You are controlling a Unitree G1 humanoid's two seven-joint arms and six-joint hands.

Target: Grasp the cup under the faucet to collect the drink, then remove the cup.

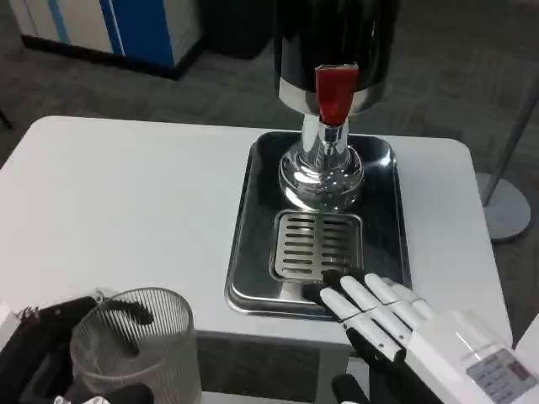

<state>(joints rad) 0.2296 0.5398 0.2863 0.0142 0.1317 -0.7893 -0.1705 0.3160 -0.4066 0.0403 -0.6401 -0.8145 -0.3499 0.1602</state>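
We are gripping the clear ribbed plastic cup point(135, 341) in our left hand point(46, 353) at the near left table edge, well apart from the red-handled faucet point(335, 91), while our empty right hand point(404, 328) is hovering with fingers extended near the steel tray's point(253, 252) near rim.

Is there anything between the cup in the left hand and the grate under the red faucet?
Nothing visible stands between. The cup, held by the left hand, has bare table up to the tray rim; the grate is free.
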